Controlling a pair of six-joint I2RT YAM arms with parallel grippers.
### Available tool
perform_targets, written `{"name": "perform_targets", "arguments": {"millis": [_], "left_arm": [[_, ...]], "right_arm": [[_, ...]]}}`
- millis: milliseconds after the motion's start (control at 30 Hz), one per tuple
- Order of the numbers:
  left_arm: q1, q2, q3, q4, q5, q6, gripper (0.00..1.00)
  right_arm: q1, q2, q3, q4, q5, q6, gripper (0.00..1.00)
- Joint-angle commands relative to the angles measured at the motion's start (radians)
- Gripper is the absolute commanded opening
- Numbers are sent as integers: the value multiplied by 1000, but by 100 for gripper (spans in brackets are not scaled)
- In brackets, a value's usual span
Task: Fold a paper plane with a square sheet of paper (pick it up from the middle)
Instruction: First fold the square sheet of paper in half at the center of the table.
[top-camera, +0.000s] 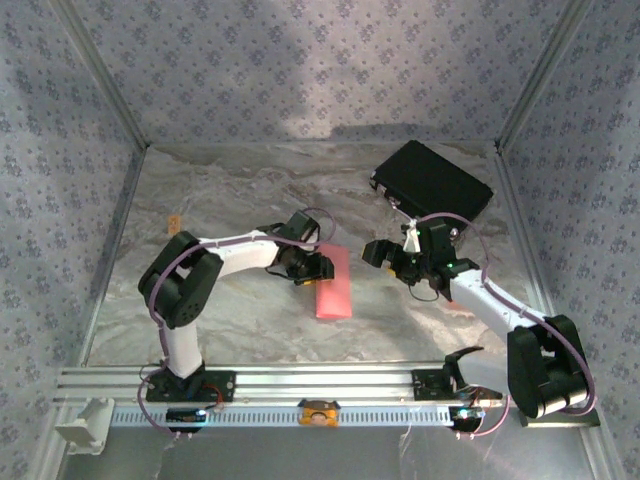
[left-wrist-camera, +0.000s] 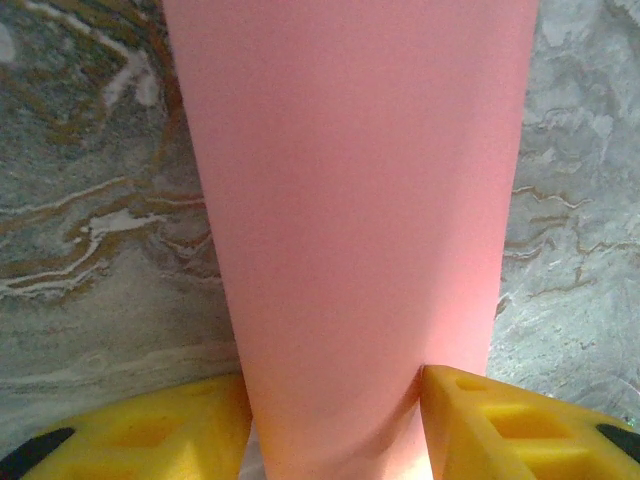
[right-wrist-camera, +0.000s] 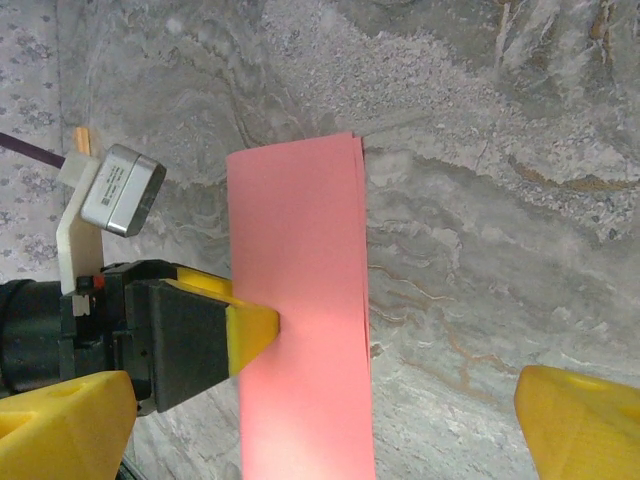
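Observation:
The square sheet of paper (top-camera: 334, 284) is salmon pink and folded into a narrow strip with doubled layers along one edge, at the middle of the marble table. My left gripper (top-camera: 311, 268) is at the strip's left side. In the left wrist view the paper (left-wrist-camera: 350, 220) runs between the yellow fingers (left-wrist-camera: 490, 420), which touch both of its long sides, so my left gripper (left-wrist-camera: 335, 425) is closing on it. My right gripper (top-camera: 392, 262) hovers just right of the strip, open wide. From the right wrist, the paper (right-wrist-camera: 300, 300) shows with a left-gripper finger (right-wrist-camera: 250, 328) against its edge.
A black rectangular case (top-camera: 432, 180) lies at the back right, behind the right arm. A tiny orange tag (top-camera: 174, 220) sits at the left of the table. Patterned walls enclose three sides, and an aluminium rail (top-camera: 320, 378) runs along the near edge.

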Motion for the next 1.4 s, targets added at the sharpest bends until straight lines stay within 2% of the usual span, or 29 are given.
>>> {"name": "perform_targets", "arguments": {"millis": [0, 600, 1367], "left_arm": [[-9, 75, 7, -31, -22, 37, 49], [-5, 169, 101, -172, -81, 112, 48], [-14, 222, 131, -189, -99, 129, 49]], "right_arm": [[3, 0, 35, -21, 10, -14, 99], [2, -2, 30, -26, 13, -14, 99], [0, -8, 28, -26, 13, -19, 99]]}}
